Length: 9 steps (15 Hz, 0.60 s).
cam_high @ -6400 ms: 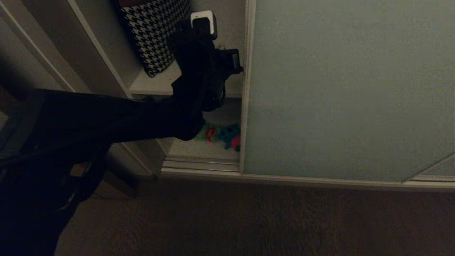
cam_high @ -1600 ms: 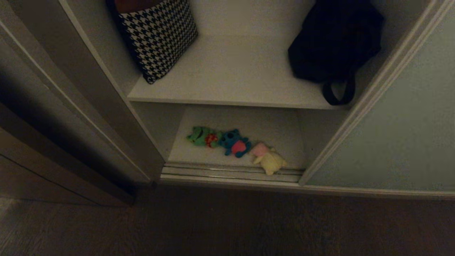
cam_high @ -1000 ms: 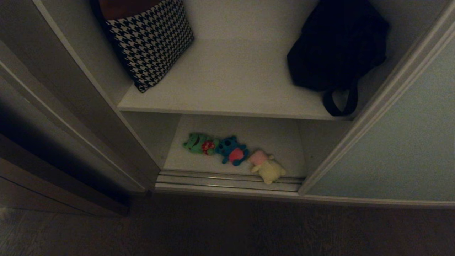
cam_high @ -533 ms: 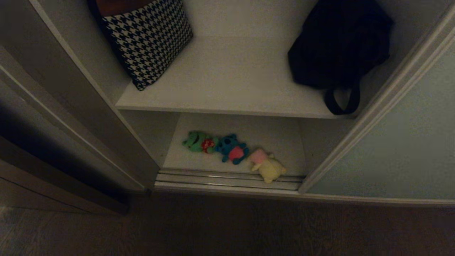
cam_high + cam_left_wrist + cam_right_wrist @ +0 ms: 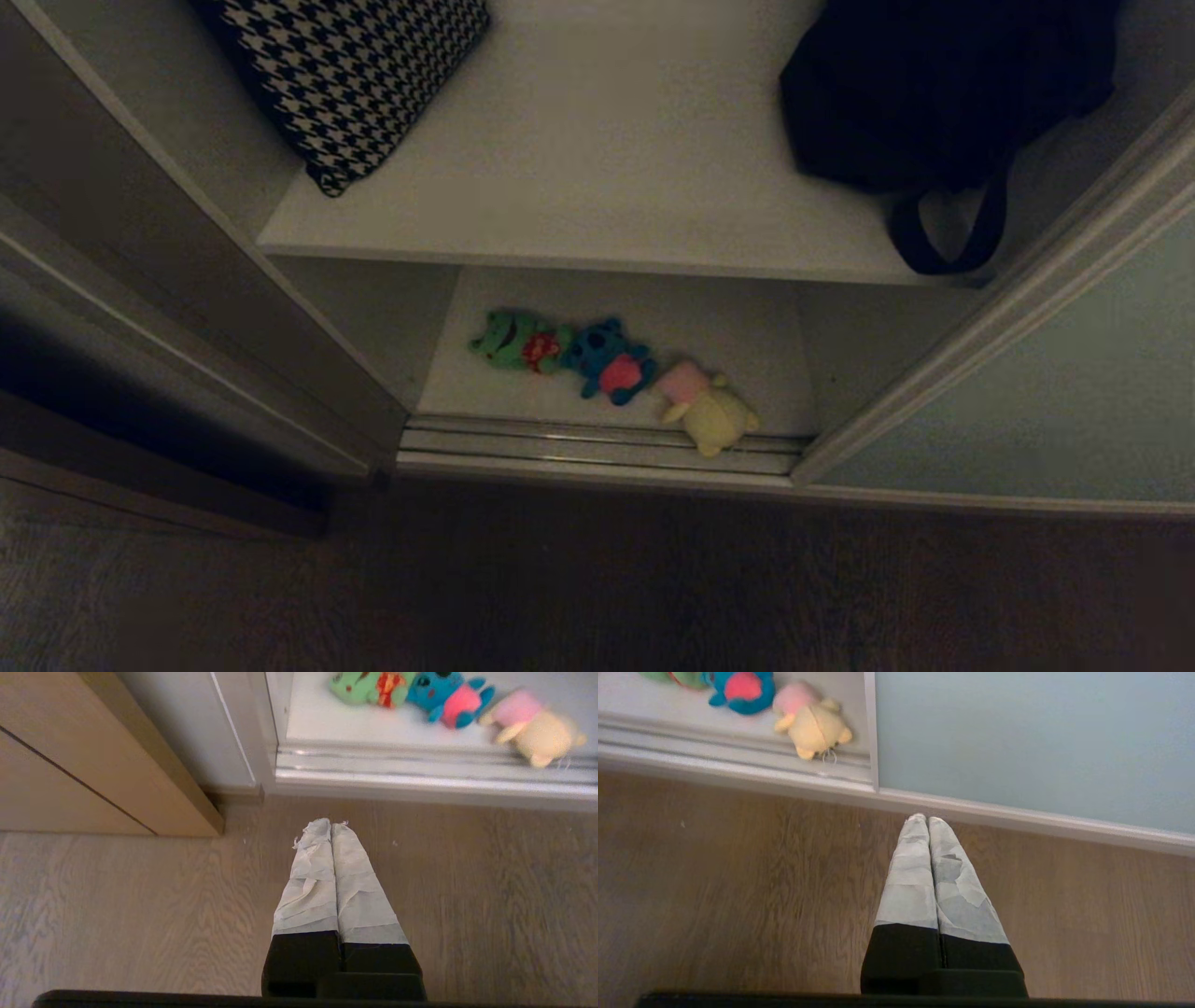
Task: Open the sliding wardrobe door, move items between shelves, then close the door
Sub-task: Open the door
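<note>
The grey-green sliding wardrobe door [image 5: 1055,383] stands pushed to the right, leaving the shelves exposed. On the bottom shelf [image 5: 719,327] lie three plush items in a row: a green one [image 5: 509,338], a blue one with a pink belly [image 5: 607,359] and a cream-yellow one with pink [image 5: 709,411], which lies at the track's edge. The upper shelf [image 5: 597,187] is bare in its middle. Both arms hang parked, outside the head view. My left gripper [image 5: 331,823] is shut and empty above the floor. My right gripper [image 5: 925,817] is shut and empty too, near the door's bottom rail.
A houndstooth cushion [image 5: 345,65] leans at the upper shelf's left and a black strapped bag [image 5: 934,84] sits at its right. The ribbed metal floor track [image 5: 597,446] runs along the wardrobe front. Wooden side trim [image 5: 93,756] stands left. Wood floor [image 5: 597,579] lies before the wardrobe.
The door has slid right, uncovering the shelves, and the left arm has left the head view. Over the last second the whole view shifts as the camera moves; the toys lie still.
</note>
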Tool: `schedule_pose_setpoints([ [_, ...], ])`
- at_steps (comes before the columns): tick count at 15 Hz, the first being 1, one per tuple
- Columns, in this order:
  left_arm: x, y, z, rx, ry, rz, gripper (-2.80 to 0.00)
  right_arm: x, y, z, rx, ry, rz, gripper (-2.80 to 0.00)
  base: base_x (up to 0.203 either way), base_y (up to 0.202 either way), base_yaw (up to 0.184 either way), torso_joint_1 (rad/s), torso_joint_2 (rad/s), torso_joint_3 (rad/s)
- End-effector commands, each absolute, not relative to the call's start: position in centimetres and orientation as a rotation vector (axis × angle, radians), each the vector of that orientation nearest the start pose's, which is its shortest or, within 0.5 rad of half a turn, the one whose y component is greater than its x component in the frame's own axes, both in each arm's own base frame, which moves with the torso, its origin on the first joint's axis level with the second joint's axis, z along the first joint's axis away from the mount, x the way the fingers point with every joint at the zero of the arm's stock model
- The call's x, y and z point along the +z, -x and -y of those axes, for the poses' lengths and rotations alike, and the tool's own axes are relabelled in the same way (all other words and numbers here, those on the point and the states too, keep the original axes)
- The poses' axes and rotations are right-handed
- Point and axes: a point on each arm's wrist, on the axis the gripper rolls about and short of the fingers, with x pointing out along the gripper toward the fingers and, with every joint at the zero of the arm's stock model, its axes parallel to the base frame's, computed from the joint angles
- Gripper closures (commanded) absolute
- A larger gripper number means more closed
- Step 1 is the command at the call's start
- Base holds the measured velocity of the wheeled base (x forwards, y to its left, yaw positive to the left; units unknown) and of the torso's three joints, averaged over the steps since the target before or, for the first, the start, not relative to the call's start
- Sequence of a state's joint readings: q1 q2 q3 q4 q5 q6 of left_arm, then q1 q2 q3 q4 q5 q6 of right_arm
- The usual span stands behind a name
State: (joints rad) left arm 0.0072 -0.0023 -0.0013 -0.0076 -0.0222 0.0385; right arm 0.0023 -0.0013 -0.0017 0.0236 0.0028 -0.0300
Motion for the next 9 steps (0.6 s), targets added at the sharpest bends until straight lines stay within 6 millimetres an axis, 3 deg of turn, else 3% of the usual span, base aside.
schedule_pose_setpoints([
  [1,7.67,2.28,0.07,-0.015,-0.04,0.007,0.0,7.34,2.31,0.0,0.006,0.031,-0.021,0.0,0.0,0.0,0.0,0.002,0.0,-0.191],
  [9,7.64,2.28,0.07,-0.015,-0.043,0.005,0.0,7.33,2.31,0.0,0.006,0.031,-0.02,0.0,0.0,0.0,0.0,0.001,0.0,-0.197],
])
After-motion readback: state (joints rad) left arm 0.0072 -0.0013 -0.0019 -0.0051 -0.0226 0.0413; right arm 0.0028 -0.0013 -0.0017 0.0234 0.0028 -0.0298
